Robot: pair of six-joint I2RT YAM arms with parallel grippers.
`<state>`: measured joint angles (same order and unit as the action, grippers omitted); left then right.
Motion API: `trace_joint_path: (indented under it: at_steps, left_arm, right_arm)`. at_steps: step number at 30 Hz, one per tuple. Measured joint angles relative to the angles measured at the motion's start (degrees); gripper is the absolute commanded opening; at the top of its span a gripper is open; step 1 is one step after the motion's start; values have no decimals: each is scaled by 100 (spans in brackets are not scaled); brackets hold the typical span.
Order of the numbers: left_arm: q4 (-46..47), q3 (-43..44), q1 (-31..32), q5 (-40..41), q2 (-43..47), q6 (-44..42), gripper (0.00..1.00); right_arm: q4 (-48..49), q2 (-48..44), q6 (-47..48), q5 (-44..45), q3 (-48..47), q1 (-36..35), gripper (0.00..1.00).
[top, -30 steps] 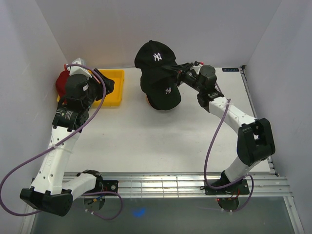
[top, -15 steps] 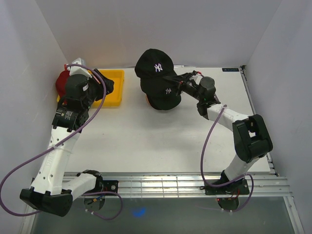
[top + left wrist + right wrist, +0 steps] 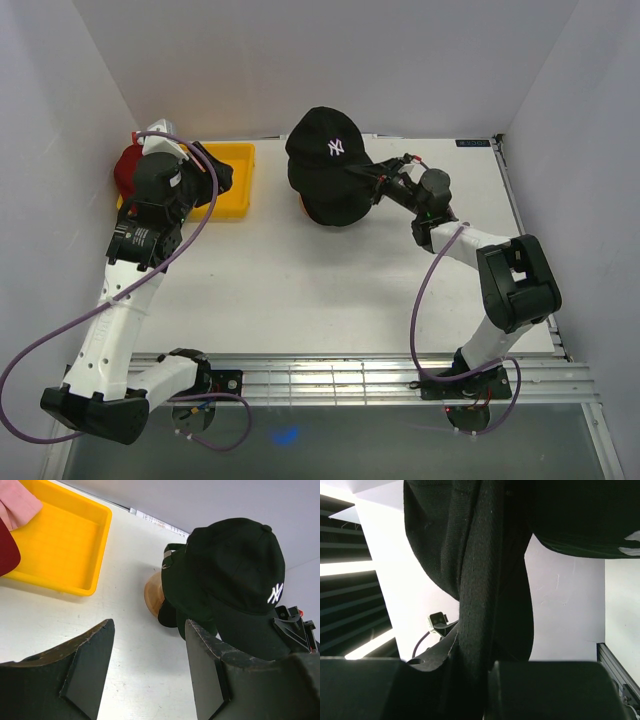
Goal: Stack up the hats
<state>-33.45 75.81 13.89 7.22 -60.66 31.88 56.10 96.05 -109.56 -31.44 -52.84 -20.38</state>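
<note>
**Current state.** The right gripper (image 3: 372,184) is pinching the brim of the top cap (image 3: 328,148), with its fingers closed narrow on the fabric edge. The right wrist view is showing dark cloth clamped between them. The top cap is sitting in the upper centre of the top view, over the lower cap (image 3: 336,208), which is covering the stand (image 3: 152,596). Whether the top cap is fully seated cannot be told.

The left gripper (image 3: 148,625) is hanging near the tray (image 3: 240,152) at upper left, fingers wide and holding nothing. The red cap (image 3: 124,170) and pink cap (image 3: 17,500) are lying at the tray's left side.

**Handling, as judged.**
- Each cap is probably weighing very little.
- The crown is looking soft and likely to collapse under a squeeze.
- The brim is looking stiff and curved, so it is offering the firmest hold.
- Take hold at the brim edge, keeping the crown opening downward.
- The fabric is unlikely to slip, but may be catching on the cap below.
</note>
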Motion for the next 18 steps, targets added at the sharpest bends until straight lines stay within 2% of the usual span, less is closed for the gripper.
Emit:
trace_joint_path:
  at_steps: [6,13,18]
  left_arm:
    - [-28,17,0,70,0,-61,69]
    - [-111,96,0,116,-2,-116,69]
    - [-133,98,0,146,-4,-153,69]
  right_arm:
    - [254,33,2,-52,293,2,8]
    - [404,190,4,-87,400,13,23]
    - [409,264,2,-92,400,31,27]
